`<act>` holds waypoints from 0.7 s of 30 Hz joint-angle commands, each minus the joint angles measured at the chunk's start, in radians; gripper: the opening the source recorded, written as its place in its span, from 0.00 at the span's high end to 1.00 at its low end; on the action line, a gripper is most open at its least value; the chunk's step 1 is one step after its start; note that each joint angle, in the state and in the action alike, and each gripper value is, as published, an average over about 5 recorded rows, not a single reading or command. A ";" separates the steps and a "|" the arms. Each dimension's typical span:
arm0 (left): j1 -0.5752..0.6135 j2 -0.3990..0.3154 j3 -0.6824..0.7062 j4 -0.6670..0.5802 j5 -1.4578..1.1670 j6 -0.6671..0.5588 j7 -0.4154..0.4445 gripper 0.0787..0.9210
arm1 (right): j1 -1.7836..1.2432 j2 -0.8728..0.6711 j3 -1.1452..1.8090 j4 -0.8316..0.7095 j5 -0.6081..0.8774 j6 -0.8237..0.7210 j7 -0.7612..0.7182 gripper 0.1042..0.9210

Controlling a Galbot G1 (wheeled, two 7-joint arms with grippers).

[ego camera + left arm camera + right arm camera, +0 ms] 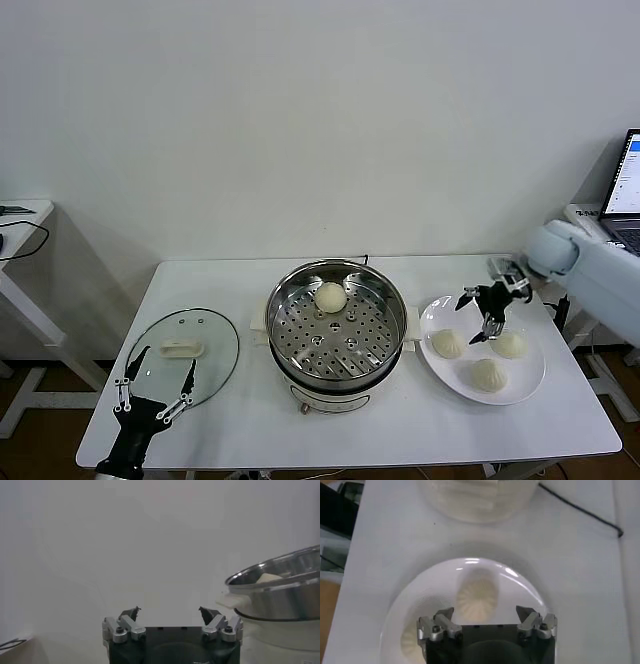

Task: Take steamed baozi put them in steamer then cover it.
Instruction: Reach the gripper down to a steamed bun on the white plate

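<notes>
Hovering over the white plate [530, 385] at the table's right end, the right gripper [480, 318] hangs with its fingers spread wide and nothing between them, pointing down toward the three steamed baozi [446, 343] that lie on the plate. In the right wrist view one bun [477, 594] sits just ahead of the parted fingers, its pleats radiating from the centre; a second bun [410, 639] is half hidden behind the gripper body. A fourth bun [331, 296] rests on the perforated tray inside the steamer [336, 330], toward the far rim, and only its top edge peeks over the steel wall in the left wrist view. The steamer stands upright at the middle of the table [250, 420], open at the top. The cover [183, 355] lies flat on the table to the steamer's left, well apart from it, handle [181, 349] facing up with its long axis running left to right. The left gripper [155, 385] waits high above the table's near left edge, just in front of the cover, fingers wide apart and empty. A black cable [580, 511] crosses the table beyond the plate; its far end is cut off.
</notes>
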 commanded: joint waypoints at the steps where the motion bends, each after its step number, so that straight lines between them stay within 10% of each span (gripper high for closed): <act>1: 0.001 -0.001 -0.001 0.001 0.000 -0.002 0.000 0.12 | -0.055 0.025 -0.004 -0.010 -0.006 -0.032 0.063 0.12; 21: -0.002 -0.003 -0.001 0.010 -0.001 -0.002 -0.001 0.12 | -0.061 0.056 -0.016 -0.024 -0.044 -0.033 0.125 0.14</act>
